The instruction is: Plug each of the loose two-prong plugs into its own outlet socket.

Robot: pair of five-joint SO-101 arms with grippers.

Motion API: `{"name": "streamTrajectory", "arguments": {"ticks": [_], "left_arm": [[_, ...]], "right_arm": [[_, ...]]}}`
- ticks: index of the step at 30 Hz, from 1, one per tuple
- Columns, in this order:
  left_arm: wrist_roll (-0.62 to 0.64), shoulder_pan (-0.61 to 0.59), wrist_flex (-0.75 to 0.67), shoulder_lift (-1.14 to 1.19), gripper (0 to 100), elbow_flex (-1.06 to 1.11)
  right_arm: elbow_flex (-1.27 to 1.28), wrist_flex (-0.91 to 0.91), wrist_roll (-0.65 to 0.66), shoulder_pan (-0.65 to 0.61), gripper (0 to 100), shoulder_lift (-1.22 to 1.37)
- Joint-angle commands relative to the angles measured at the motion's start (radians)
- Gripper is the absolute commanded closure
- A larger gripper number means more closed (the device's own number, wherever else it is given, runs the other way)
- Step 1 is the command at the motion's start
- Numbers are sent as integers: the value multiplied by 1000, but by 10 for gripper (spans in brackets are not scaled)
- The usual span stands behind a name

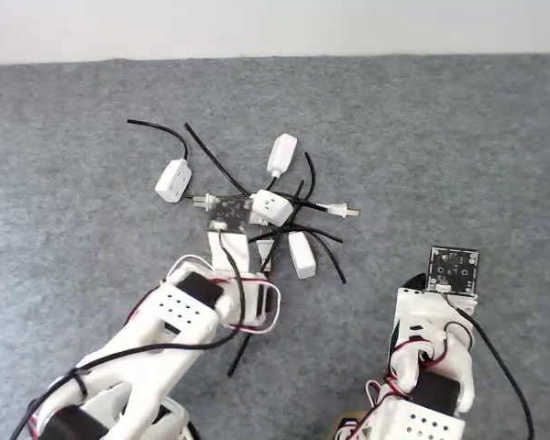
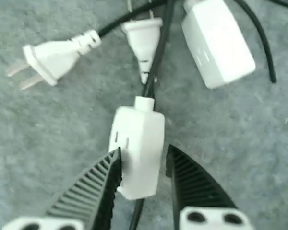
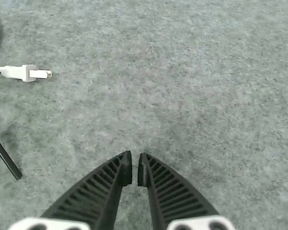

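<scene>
The bench [image 1: 477, 137] wears a grey, felt-like covering with an even, speckled nap. It lies under both pairs of jaws and stretches ahead of them and out to either side. Well beyond the jaws, a plain white band [image 1: 275, 27] runs straight along the covering's far edge. Whether the band is wall or bare surface cannot be told.

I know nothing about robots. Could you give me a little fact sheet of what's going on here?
surface: grey carpet
left claw: open, one finger on each side of a white socket
right claw: shut, empty, over bare carpet
plug: loose, prongs bare, lying beyond the socket
second socket: loose, nothing plugged in
progress: no plug seen in a socket yet
</scene>
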Motion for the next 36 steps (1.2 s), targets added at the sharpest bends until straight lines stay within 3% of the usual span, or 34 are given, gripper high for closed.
{"name": "streamTrajectory", "arguments": {"ticks": [1, 7, 10, 15, 22, 28, 32, 36], "left_arm": [[8, 92, -20, 2, 852, -39], [8, 242, -127, 38, 852, -2], [11, 253, -213, 91, 852, 25], [8, 222, -198, 86, 852, 8], [3, 221, -31, -196, 852, 4], [-141, 218, -20, -494, 851, 143], [-203, 100, -14, -546, 848, 183], [-310, 0, -20, -427, 848, 179]], "right_arm": [[17, 1, 2, 5, 961, 1], [17, 1, 2, 5, 961, 1], [17, 1, 2, 5, 961, 1], [17, 1, 2, 5, 961, 1], [17, 1, 2, 5, 961, -1], [17, 1, 2, 8, 961, -1], [17, 1, 2, 10, 961, -1], [17, 1, 2, 10, 961, -1]]}}
